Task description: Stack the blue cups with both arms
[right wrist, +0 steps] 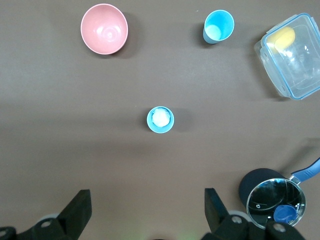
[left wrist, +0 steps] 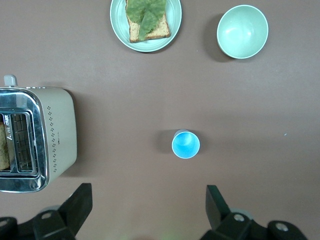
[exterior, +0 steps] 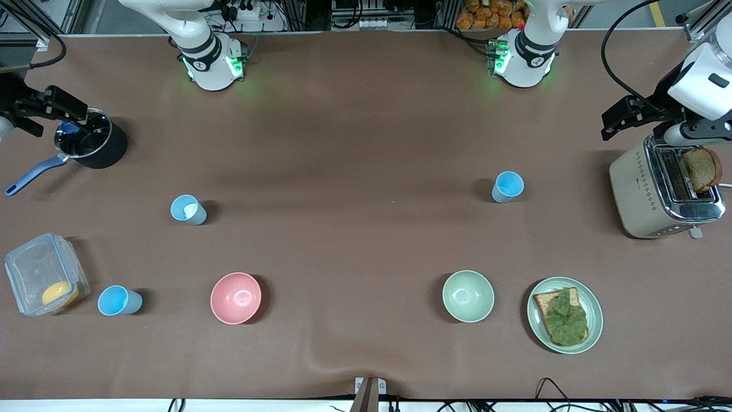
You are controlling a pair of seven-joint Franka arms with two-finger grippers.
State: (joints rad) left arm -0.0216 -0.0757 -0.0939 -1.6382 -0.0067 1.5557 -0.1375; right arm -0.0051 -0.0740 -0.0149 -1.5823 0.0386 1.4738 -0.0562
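Blue cups (exterior: 508,186) (exterior: 188,209) stand untouched; wrist views alone show left gripper (left wrist: 150,212) and right gripper (right wrist: 147,212) wide open, empty.

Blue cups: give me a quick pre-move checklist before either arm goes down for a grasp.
1. Left gripper open and empty: ok, fingers spread wide.
2. Right gripper open and empty: ok, fingers spread wide.
3. Small light-blue plastic cup toward the left arm's end upright, nothing inside: ok, standing apart from the pale green bowl and the cream toaster.
4. Light-blue cup nearest the right arm's base ready to nest: not ok, something white sits inside it.
5. Third light-blue cup beside the clear lidded container upright and empty: ok; it stands close to that container.
6. No cups stacked yet: ok, all three stand separately.
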